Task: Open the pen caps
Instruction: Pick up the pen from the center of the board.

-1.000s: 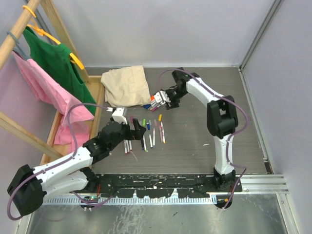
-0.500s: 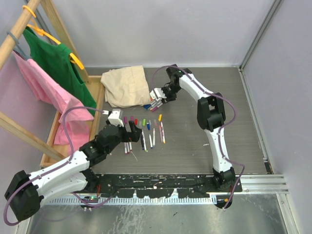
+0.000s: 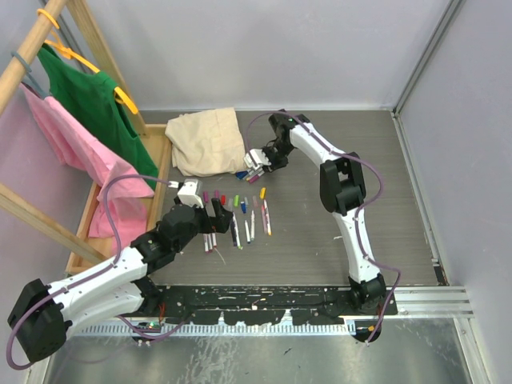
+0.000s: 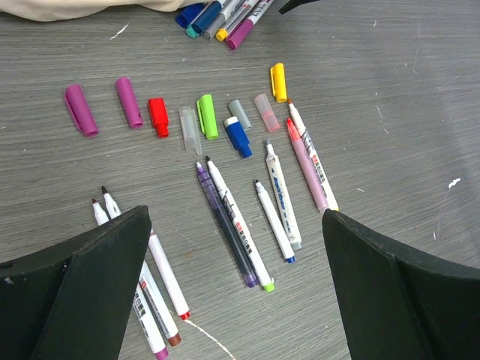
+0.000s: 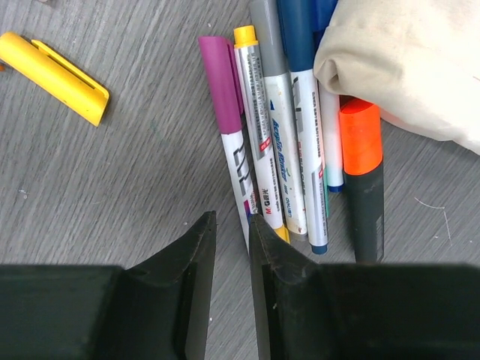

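Purple-capped pen (image 5: 234, 142) reaches into the narrow-set right tool (image 5: 231, 225); we cannot confirm clamping. Left tool (image 4: 234, 217) stands wide apart.

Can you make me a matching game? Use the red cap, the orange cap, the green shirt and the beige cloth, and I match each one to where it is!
Things:
1. red cap
2. orange cap
3. green shirt
4. beige cloth

Places:
a. hanging on the wooden rack
b. on the thick black marker
c. bunched up on the table, over some pen ends
d. off its pen, in the row of loose caps

Pairs: 1-d, 2-b, 3-a, 4-c
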### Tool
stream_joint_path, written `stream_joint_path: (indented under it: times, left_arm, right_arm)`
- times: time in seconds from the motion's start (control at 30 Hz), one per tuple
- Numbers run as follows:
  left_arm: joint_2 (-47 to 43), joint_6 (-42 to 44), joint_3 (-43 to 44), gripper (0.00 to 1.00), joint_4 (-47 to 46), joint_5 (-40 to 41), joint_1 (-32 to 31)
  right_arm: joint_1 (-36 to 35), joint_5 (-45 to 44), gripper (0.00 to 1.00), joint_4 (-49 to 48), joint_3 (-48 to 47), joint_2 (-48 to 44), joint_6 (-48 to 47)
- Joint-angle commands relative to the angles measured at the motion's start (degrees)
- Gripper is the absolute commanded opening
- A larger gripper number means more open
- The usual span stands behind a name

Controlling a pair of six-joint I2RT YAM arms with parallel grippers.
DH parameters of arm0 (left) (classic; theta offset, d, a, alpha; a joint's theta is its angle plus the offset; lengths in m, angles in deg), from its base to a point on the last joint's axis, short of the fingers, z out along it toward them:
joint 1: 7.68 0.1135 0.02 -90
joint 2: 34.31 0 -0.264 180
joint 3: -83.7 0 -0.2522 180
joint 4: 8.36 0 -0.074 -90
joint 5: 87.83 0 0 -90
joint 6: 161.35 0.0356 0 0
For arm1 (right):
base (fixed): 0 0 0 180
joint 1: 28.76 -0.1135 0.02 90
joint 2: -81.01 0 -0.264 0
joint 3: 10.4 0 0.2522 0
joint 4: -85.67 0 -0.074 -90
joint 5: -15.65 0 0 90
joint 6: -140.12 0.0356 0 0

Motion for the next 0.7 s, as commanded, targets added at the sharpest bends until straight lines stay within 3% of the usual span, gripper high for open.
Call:
stream_joint_path:
  times: [0.0,0.33,0.53,0.67]
  left_arm:
    - [-0.27,0.85,0.03,0.98,-2.2,0.66,0.21]
    - [-0.11,0.57,-0.02,0.98,-2.61,0.42,0.16]
    - [-0.16,0.55,-0.01,0.98,-2.56,0.23,0.2]
    - [-0.44,0.44,-0.15,0.98,-2.55,0.1,0.19]
  right_arm:
    - [-0.27,-0.55,0.3,0.84,-2.46,0.71,-1.07]
    - [-0.41,-0.73,0.29,1.98,-3.8,1.57,-0.98]
    - [-0.49,-2.01,0.17,6.0,-4.61,3.31,-2.62]
    - [-0.45,-3.72,0.15,9.05,-3.84,2.88,-2.46]
